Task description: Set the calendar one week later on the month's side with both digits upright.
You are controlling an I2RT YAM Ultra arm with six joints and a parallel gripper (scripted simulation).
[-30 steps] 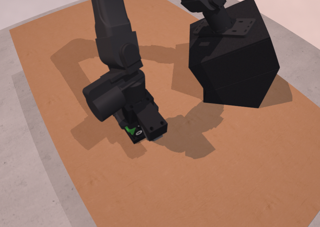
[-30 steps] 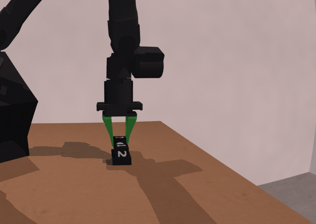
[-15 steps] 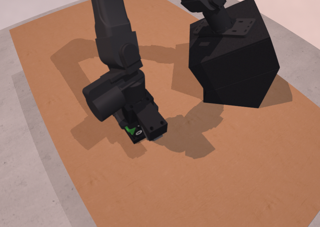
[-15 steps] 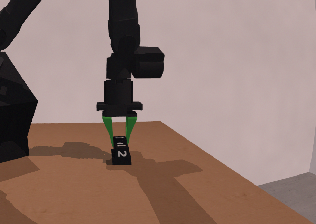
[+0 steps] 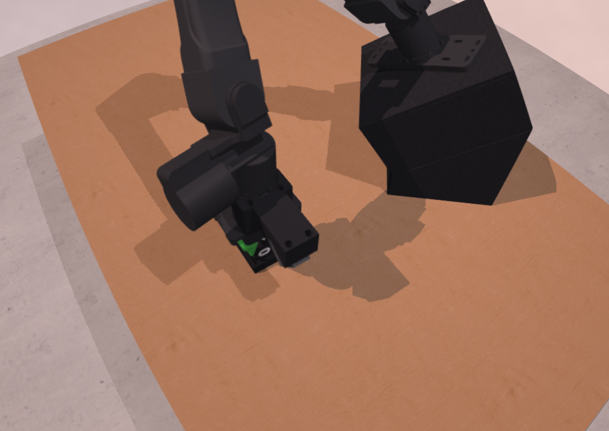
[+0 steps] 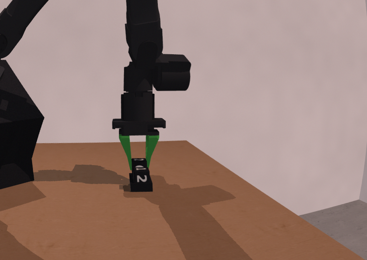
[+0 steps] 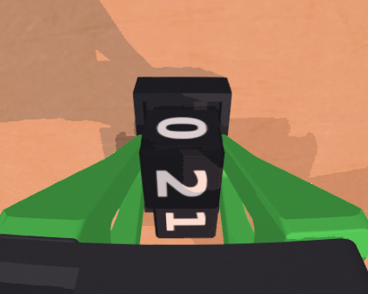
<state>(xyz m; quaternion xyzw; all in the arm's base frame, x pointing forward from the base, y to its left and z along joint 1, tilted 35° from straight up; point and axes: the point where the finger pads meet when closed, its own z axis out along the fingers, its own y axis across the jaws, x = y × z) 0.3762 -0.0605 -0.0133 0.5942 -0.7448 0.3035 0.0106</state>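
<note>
While the tray [image 6: 141, 187] lies flat, the tool [image 6: 139, 162] — part-closed — grips a cube [image 7: 182, 180]; digits 2, 1 upward.

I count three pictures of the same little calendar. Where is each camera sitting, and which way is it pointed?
Top: high above the table, looking steeply down; shows the arm, its black pedestal and the gripper.
Exterior: low beside the table, looking level across it at the gripper, shut on a digit cube above the tray.
Wrist: on the arm's own wrist, looking down its green fingers.
All three share that cube.
</note>
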